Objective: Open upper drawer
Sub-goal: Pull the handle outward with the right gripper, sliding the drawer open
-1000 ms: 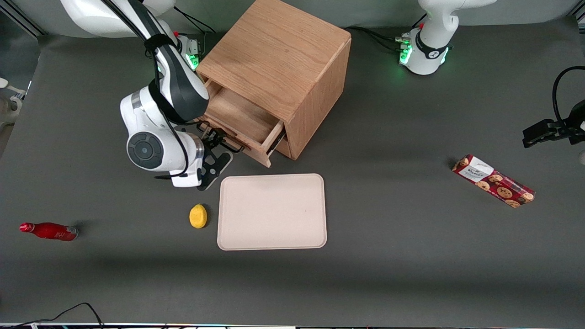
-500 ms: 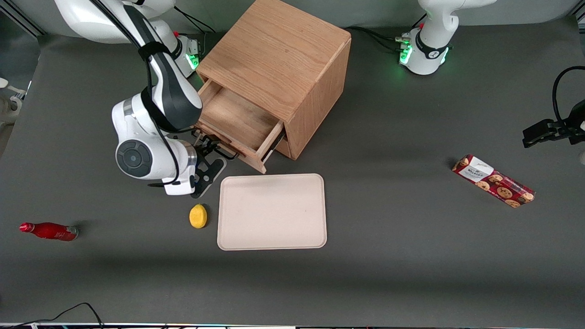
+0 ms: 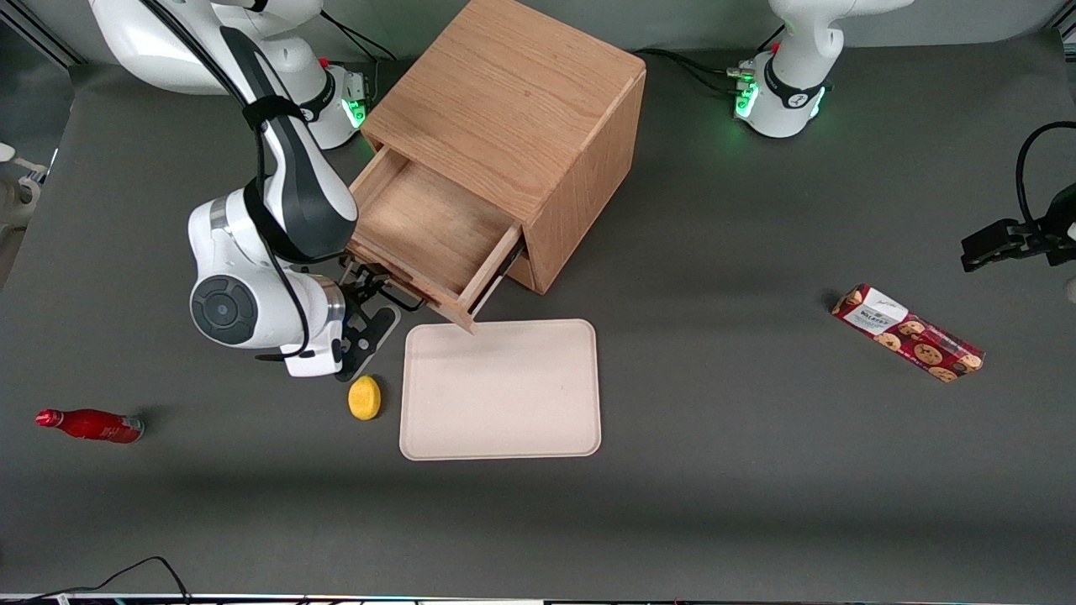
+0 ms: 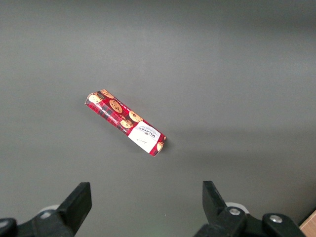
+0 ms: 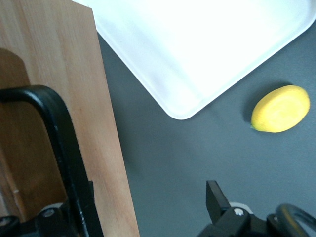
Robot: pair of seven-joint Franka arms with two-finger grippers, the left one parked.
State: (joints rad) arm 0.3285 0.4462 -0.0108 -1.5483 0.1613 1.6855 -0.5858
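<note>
No legible text; cookie pack white label print too small to read.

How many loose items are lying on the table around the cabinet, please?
4: a lemon beside the tray, near the tool at the upper drawer; a red bottle toward the working arm's end; a cookie pack toward the parked arm's end.

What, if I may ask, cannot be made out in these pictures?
- Lower drawer: front view, hidden under the pulled-out upper drawer.
- Handle: right wrist view, cut off by the edge; front view, mostly hidden by the arm.
- Open gripper at the handle: the bar hides whether a finger touches it.
- Bottle lettering: front view, too small.
</note>
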